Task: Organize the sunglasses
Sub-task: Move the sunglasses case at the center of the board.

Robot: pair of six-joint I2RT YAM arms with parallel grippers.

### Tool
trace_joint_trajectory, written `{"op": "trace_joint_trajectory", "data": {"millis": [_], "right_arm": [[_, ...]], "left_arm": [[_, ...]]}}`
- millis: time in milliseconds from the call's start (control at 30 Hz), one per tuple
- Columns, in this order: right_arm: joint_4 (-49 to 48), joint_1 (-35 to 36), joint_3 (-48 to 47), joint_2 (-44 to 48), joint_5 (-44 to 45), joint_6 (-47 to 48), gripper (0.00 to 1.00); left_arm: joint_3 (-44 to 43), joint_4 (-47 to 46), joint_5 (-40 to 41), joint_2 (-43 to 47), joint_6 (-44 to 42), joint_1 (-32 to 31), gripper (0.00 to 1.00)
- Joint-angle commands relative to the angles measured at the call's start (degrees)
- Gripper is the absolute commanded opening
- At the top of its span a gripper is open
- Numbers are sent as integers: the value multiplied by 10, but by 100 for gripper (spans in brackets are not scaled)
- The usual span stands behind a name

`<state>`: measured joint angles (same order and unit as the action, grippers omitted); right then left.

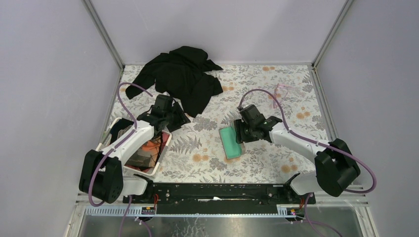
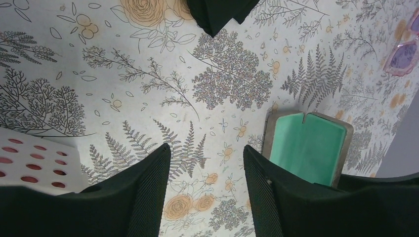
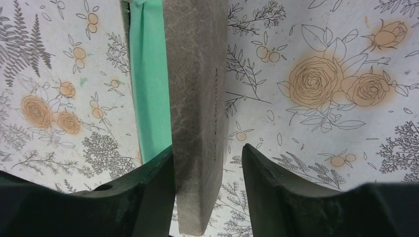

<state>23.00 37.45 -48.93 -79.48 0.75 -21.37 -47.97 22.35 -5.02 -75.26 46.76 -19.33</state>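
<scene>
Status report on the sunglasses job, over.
Left gripper open, empty. Right gripper open, straddling case wall. Sunglasses far right, untouched. Black cloth lies apart from them.

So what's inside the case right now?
Only green lining shows inside the case; the sunglasses lie apart on the table. The right gripper covers one edge, so that strip is hidden.

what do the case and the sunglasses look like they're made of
The case: grey-brown outside with a mottled, leather-like grain, probably faux leather over a stiff shell, since the wall stands straight. Its lining is matte green, felt-like. The sunglasses: see-through pink frame, most likely plastic, with purple-tinted lenses.
</scene>
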Motion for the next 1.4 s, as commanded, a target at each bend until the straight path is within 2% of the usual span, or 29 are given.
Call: {"op": "trace_joint_trajectory", "data": {"millis": [0,233,500,700,867,1167,1267,1333,1367], "right_arm": [[-17,8,-17,-23,0,10,53],[20,21,-47,-18,77,0,29],[91,12,-78,15,221,15,15],[126,-31,-85,5,314,29,11],[137,-121,-65,13,323,24,10],[128,-202,-43,6,297,21,14],[130,-206,-50,-26,288,19,20],[133,-206,-56,-40,289,17,30],[133,-206,-57,-44,289,16,40]], "left_arm": [[-1,1,-11,-4,-16,3,60],[-3,0,-24,-13,-26,4,60],[14,0,-31,-6,-38,8,60],[21,2,-35,-5,-42,10,60],[27,2,-40,-1,-40,11,60],[31,5,-41,-3,-42,11,60],[32,5,-41,-2,-41,11,60],[32,7,-40,-1,-41,11,60],[31,10,-38,1,-41,11,61]]}}
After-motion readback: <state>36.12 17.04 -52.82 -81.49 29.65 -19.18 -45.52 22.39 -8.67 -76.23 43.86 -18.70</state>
